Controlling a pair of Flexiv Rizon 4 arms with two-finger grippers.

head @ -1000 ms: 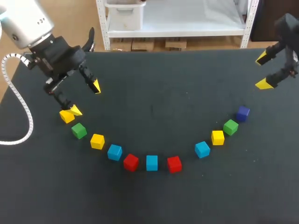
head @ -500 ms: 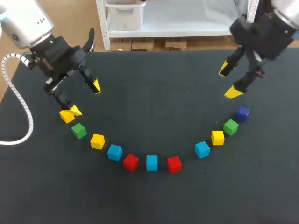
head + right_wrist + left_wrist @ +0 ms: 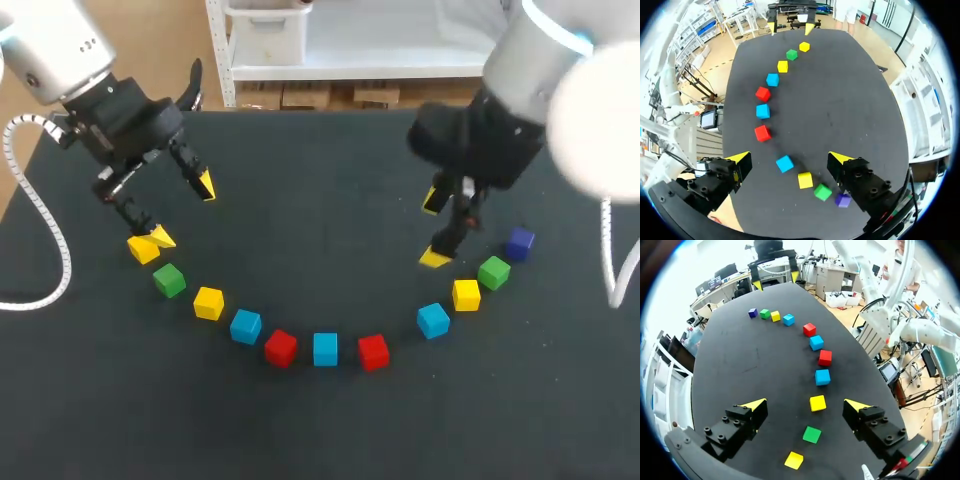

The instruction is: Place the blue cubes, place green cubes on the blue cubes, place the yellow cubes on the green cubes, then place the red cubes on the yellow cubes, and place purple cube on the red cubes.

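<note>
Right gripper (image 3: 434, 229) held wide open, empty, near blue cube (image 3: 433, 320): first pick likely prepared. Left gripper (image 3: 182, 211) held open, empty, aside.

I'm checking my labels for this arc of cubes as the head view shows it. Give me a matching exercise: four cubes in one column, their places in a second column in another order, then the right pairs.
Cubes:
1. purple cube
2. middle blue cube
3. leftmost yellow cube
4. right green cube

Places:
A. between the left red cube and the right red cube
B. at the arc's left end, next to the left green cube
C. at the arc's right end
D. between the purple cube and the right yellow cube

Pairs: 1-C, 2-A, 3-B, 4-D
</note>
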